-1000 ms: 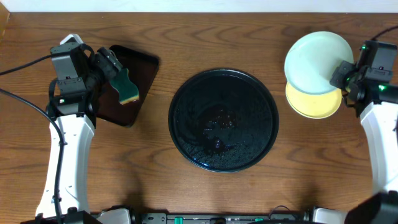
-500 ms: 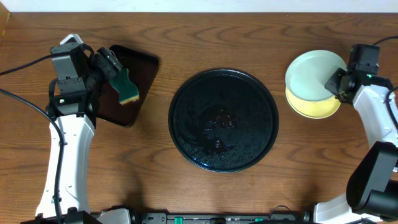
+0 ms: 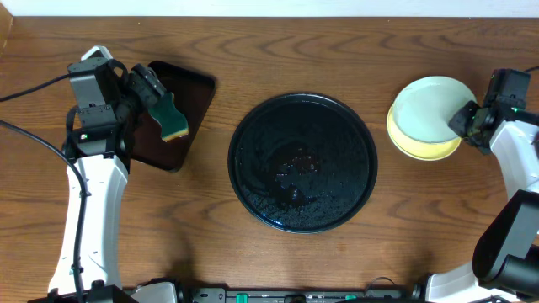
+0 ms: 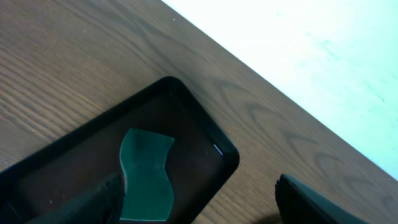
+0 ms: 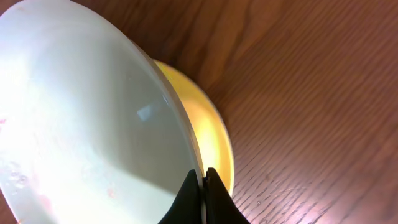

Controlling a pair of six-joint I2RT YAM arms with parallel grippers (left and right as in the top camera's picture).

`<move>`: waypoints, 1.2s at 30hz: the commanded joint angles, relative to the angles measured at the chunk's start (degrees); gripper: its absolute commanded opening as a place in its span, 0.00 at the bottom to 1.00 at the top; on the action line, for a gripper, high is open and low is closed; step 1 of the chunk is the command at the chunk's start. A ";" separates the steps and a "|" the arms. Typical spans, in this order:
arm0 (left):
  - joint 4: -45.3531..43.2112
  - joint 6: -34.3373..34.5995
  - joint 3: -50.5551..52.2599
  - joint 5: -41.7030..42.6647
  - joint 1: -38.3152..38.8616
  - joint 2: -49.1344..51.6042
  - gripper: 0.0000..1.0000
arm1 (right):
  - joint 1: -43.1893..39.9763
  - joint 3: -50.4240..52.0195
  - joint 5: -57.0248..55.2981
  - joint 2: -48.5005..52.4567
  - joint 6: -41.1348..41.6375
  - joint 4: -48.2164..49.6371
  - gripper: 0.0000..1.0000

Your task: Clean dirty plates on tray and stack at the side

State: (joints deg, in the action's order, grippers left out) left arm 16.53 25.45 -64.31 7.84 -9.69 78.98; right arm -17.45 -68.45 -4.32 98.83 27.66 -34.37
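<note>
The round black tray (image 3: 337, 135) lies mid-table with no plate on it, only a wet smear. My right gripper (image 3: 468, 119) is shut on the rim of a mint-blue plate (image 3: 428, 105), held tilted on top of the pale yellow plate (image 3: 425, 148) at the right. In the right wrist view my fingers (image 5: 203, 180) pinch the mint-blue plate (image 5: 81, 112), which shows faint red smears, over the yellow plate (image 5: 214, 134). A second mint-blue plate is not in view. My left gripper (image 3: 152, 88) is open beside a green sponge (image 3: 173, 119).
The sponge (image 4: 146, 177) lies over a small rectangular dark tray (image 3: 198, 88) at the left, next to my left finger; that tray's rim (image 4: 227, 152) shows in the left wrist view. The table's back edge is close behind it.
My right gripper has moved down with the mint-blue plate, bringing it lower onto the yellow plate. The left arm and sponge have not moved.
</note>
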 commanded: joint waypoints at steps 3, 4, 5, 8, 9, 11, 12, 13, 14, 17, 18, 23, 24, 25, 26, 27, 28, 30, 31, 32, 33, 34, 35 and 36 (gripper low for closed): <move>0.15 -0.35 -0.74 0.52 -0.26 0.11 0.79 | -0.07 0.33 3.56 -0.07 0.57 -0.81 0.24; 0.13 -0.35 -0.74 0.52 -0.26 0.11 0.79 | -0.07 0.35 4.48 -0.07 0.52 -0.96 0.39; 0.13 -0.35 -0.74 0.52 -0.26 0.11 0.79 | -0.07 0.35 5.77 -0.07 0.02 -1.09 0.50; 0.15 -0.35 -0.74 0.52 -0.26 0.11 0.79 | -0.09 0.31 8.41 -0.11 -2.51 -1.09 0.77; 0.15 -0.35 -0.74 0.52 -0.26 0.11 0.79 | -0.09 0.28 9.01 -0.35 -3.30 -1.11 0.83; 0.13 -0.35 -0.74 0.52 -0.26 0.11 0.79 | -0.09 0.26 10.08 -1.62 -4.37 -1.99 0.90; 0.13 -0.35 -0.74 0.52 -0.26 0.11 0.79 | -0.09 0.24 10.58 -2.84 -4.35 -2.64 0.92; 0.13 -0.35 -0.74 0.52 -0.26 0.11 0.79 | -0.09 0.24 10.88 -3.82 -4.37 -3.02 0.92; 0.13 -0.35 -0.74 0.52 -0.26 0.11 0.79 | -0.07 0.24 11.28 -5.53 -4.35 -3.74 0.93; 0.13 -0.35 -0.74 0.52 -0.26 0.11 0.79 | -0.04 0.26 11.74 -12.11 -4.37 -6.67 0.96; 0.15 -0.35 -0.74 0.52 -0.26 0.11 0.79 | -0.02 0.26 11.72 -14.25 -4.39 -7.85 0.97; 0.13 -0.35 -0.74 0.52 -0.26 0.11 0.79 | 1.53 0.55 11.69 -26.45 -7.17 -15.41 0.99; 0.15 -0.35 -0.74 0.52 -0.26 0.11 0.79 | 2.23 0.87 11.69 -28.70 -7.69 -16.98 0.99; 0.13 -0.35 -0.74 0.52 -0.26 0.11 0.79 | 3.08 1.40 11.69 -30.93 -8.24 -18.53 0.99; 0.13 -0.35 -0.74 0.52 -0.24 0.11 0.79 | 3.89 1.95 11.69 -32.74 -8.57 -19.71 0.99; 0.15 -0.35 -0.74 0.52 -0.26 0.11 0.79 | 4.98 2.89 11.69 -35.01 -8.68 -21.05 0.99; 0.13 -0.35 -0.74 0.52 -0.26 0.11 0.79 | 6.01 3.93 11.72 -36.98 -8.66 -21.92 0.99; 0.13 -0.35 -0.74 0.52 -0.26 0.11 0.79 | 8.46 7.08 12.33 -41.44 -8.63 -22.82 0.99; 0.13 -0.35 -0.74 0.52 -0.26 0.11 0.79 | 9.97 9.25 12.52 -43.95 -8.37 -22.97 0.99; 0.13 -0.35 -0.74 0.52 -0.26 0.11 0.79 | 11.08 10.99 12.83 -45.90 -8.11 -22.99 0.99; 0.13 -0.35 -0.74 0.52 -0.26 0.11 0.79 | 12.39 13.16 13.40 -48.28 -7.39 -22.97 0.99; 0.13 -0.35 -0.74 0.52 -0.26 0.11 0.79 | 13.40 14.97 14.10 -50.21 -6.38 -23.02 0.99; 0.13 -0.35 -0.74 0.52 -0.26 0.11 0.79 | 14.29 16.85 15.02 -52.17 -4.87 -23.17 0.99; 0.13 -0.35 -0.74 0.52 -0.26 0.11 0.79 | 14.95 18.56 16.37 -53.92 -3.15 -23.37 0.99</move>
State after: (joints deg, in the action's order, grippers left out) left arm 16.51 25.45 -64.31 7.84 -9.69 78.98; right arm -4.54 -53.67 8.97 48.69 21.08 -57.63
